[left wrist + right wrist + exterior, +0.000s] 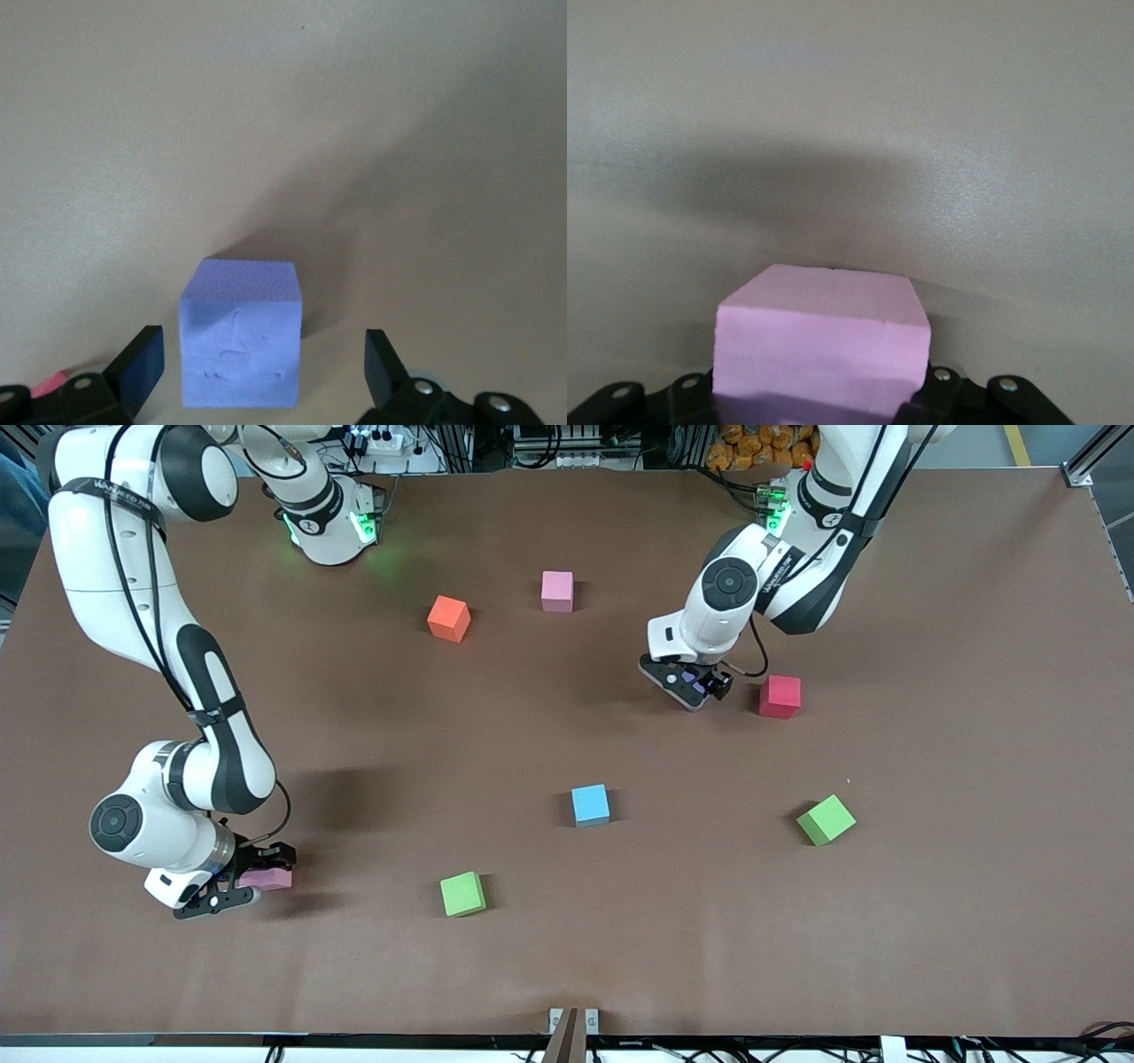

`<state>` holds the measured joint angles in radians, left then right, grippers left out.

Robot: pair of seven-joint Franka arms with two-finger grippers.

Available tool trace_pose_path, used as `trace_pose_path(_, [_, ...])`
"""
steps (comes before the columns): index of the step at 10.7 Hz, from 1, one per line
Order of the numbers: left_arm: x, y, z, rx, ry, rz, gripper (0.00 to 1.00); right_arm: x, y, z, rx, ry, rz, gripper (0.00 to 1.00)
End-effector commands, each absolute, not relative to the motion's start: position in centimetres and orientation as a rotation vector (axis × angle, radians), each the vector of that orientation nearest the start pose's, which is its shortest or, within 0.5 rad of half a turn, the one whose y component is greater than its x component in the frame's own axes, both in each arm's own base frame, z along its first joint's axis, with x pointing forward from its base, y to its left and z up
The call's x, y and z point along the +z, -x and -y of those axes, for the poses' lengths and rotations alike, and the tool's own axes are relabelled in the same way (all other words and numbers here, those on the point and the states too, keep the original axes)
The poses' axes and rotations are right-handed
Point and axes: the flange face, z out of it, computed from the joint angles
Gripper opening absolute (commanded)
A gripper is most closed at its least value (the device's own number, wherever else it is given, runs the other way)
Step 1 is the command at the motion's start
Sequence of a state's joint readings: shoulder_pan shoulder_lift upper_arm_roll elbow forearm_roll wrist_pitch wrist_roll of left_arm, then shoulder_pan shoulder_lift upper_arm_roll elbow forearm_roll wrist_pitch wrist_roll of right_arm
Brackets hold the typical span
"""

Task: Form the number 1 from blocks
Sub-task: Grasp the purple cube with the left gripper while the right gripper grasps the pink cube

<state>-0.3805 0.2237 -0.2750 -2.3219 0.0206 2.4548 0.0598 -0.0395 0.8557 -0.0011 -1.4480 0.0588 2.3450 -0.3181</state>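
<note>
- The right gripper is low at the table, at the right arm's end and close to the front camera. Its fingers pinch a pink block; in the right wrist view this pink block sits between the dark finger bases and fills the gap.
- The left gripper is low over the table near the left arm's base. Its fingers are spread wide, one on each side of the purple block, and they do not touch it. The purple block stands on the table.
- The red block lies just beside the left gripper, toward the left arm's end of the table.
- A second pink block and the orange block lie near each other, far from the front camera, between the two arm bases.
- The light blue block is about in the middle of the table.
- One green block lies nearer to the front camera than the light blue one.
- The other green block lies turned at an angle, toward the left arm's end, nearer to the front camera than the red block.
</note>
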Motion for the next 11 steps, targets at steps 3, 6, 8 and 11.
trace_pose_path(3, [23.9, -39.9, 31.0, 0.124, 2.894, -1.211, 1.00, 20.1, -71.9, 3.4, 0.026, 3.054, 0.363, 0.00])
trace_pose_path(6, [22.4, -39.8, 30.7, 0.127, 2.869, -1.234, 1.00, 21.7, -69.5, 3.5, 0.018, 3.058, 0.362, 0.00])
trace_pose_path(8, [21.8, -39.8, 30.9, 0.117, 2.883, -1.222, 1.00, 23.7, -67.4, 3.2, 0.011, 3.061, 0.368, 0.00])
trace_pose_path(11, [20.2, -39.9, 30.7, 0.113, 2.898, -1.217, 1.00, 24.1, -62.4, 3.0, -0.086, 3.083, 0.367, 0.00])
